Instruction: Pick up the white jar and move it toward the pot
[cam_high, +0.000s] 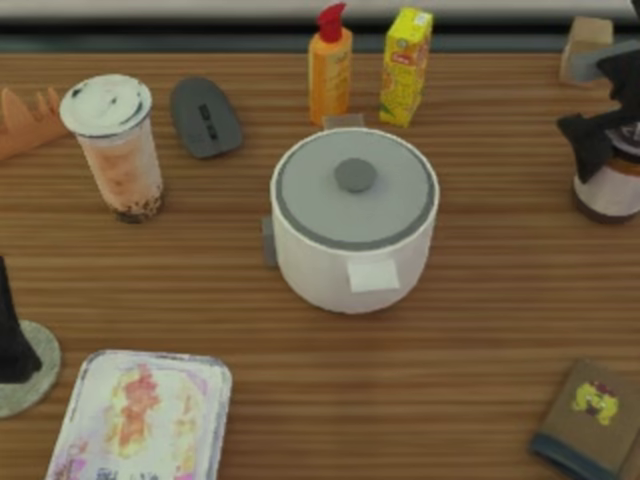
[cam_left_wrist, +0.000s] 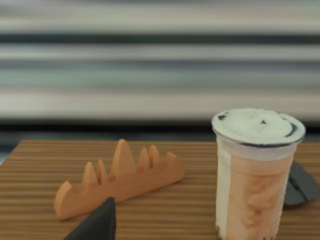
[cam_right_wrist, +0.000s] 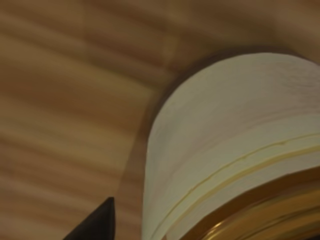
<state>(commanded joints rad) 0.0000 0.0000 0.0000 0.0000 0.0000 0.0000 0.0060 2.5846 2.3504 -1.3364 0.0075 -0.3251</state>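
At the table's right edge, about level with the pot's top half, sat the jar (cam_high: 607, 190), base on the wood as far as we could judge, well apart from the pot (cam_high: 352, 220). Our right gripper (cam_high: 600, 135) was down over its lid end, dark fingers covering the top. Right wrist view was filled by the jar's white label (cam_right_wrist: 225, 130) and the orange band (cam_right_wrist: 260, 210) under it, very close, with one dark fingertip (cam_right_wrist: 97, 222) at the frame edge. We couldn't tell whether the fingers were clamped on the jar or just around it; no view showed both pads against the glass.

Progress, our read: approach done, grasp unconfirmed, lift not done, carry toward the pot not started. Basically the whole transfer was left. The path leftward from jar to pot looked free of other items on the wood.

Pot stood mid-table, lid on, handle facing the near edge. Behind it were an orange bottle (cam_high: 330, 70) and a yellow carton (cam_high: 405, 65). A brown pouch (cam_high: 590, 415) lay at the near right corner, off the line of travel.

Left side: tall cup (cam_high: 115, 145), grey mouse (cam_high: 205, 117), orange comb-like rack (cam_high: 30, 120), a tray (cam_high: 140, 415) at the near edge. Our left arm (cam_high: 15, 335) was parked at the left edge, idle; its wrist view showed the cup (cam_left_wrist: 255, 170) and rack (cam_left_wrist: 120, 180), with only one fingertip, so that gripper's state was unclear too.
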